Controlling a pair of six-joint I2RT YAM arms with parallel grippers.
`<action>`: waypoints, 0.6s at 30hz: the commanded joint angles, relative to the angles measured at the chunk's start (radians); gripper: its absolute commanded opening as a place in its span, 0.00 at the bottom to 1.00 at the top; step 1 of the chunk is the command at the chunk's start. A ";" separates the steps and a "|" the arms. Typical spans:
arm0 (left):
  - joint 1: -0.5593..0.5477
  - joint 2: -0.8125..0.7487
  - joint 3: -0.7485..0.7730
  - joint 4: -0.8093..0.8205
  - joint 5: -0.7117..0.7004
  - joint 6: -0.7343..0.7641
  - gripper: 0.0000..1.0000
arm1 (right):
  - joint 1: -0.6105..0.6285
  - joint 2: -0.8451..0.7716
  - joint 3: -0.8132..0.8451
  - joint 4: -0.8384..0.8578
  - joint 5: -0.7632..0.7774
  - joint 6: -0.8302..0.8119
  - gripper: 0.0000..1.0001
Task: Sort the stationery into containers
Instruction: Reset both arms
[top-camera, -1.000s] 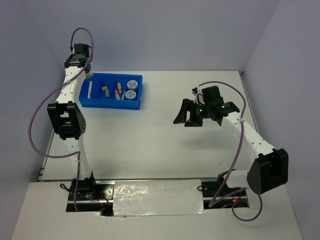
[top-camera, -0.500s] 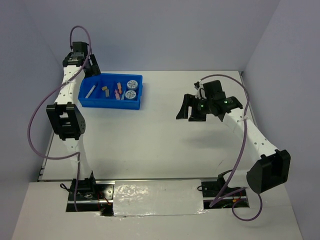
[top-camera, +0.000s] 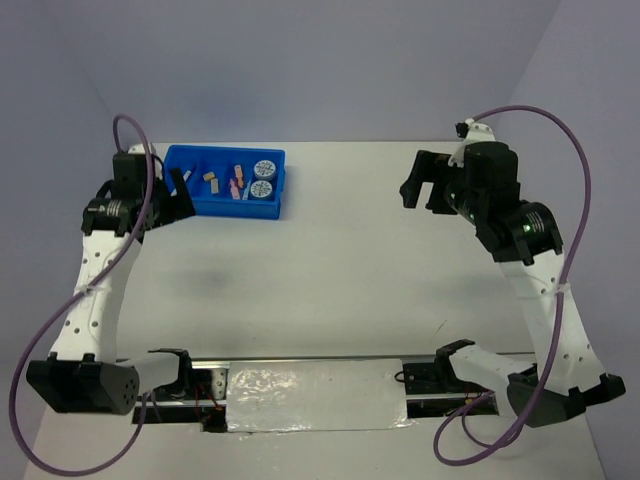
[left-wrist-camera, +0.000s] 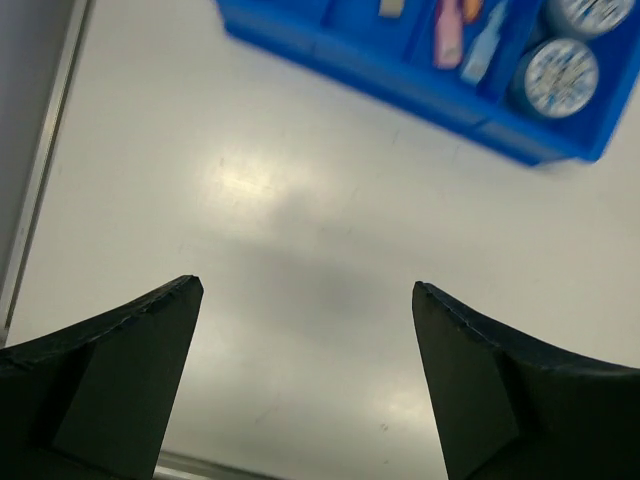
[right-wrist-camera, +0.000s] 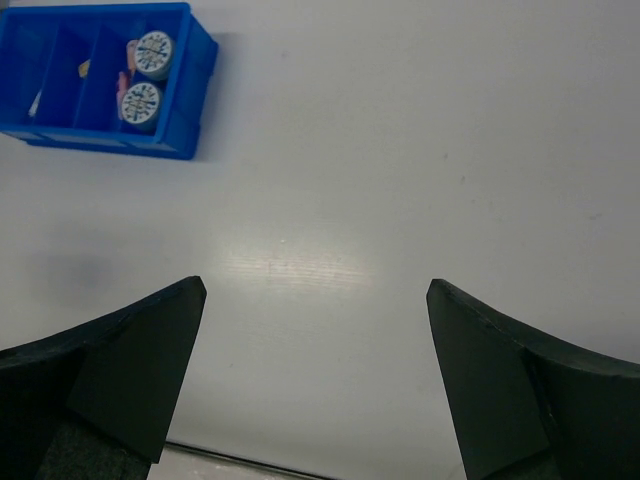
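The blue tray (top-camera: 225, 208) stands at the back left of the table, and the stationery lies in its compartments. Two blue-white rolls (top-camera: 263, 178) fill the right end, pink and orange clips (top-camera: 237, 181) and tan blocks (top-camera: 211, 180) lie in the middle, and the white pen (top-camera: 180, 180) is at the left. My left gripper (top-camera: 172, 203) hangs open and empty just left of the tray, which shows ahead of it (left-wrist-camera: 400, 85) with a roll (left-wrist-camera: 560, 75). My right gripper (top-camera: 422, 192) is open and empty, raised at the back right, far from the tray (right-wrist-camera: 100, 135).
Grey walls close the table at the back and both sides. A metal rail (top-camera: 300, 362) with silver tape runs along the near edge between the arm bases. The table's left edge (left-wrist-camera: 45, 180) shows in the left wrist view.
The left arm swung from the tray's far left corner to its near left side, and its gripper opened. The right arm rose toward the back right, and its jaws spread wider.
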 joint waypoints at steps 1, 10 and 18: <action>-0.024 -0.090 -0.126 0.015 -0.052 -0.017 0.99 | 0.004 -0.075 -0.064 -0.049 0.106 0.005 1.00; -0.028 -0.306 -0.160 -0.069 -0.160 -0.054 0.99 | 0.005 -0.243 -0.184 -0.024 0.170 0.006 1.00; -0.031 -0.297 -0.160 -0.076 -0.146 -0.063 0.99 | 0.004 -0.296 -0.238 -0.011 0.189 0.040 1.00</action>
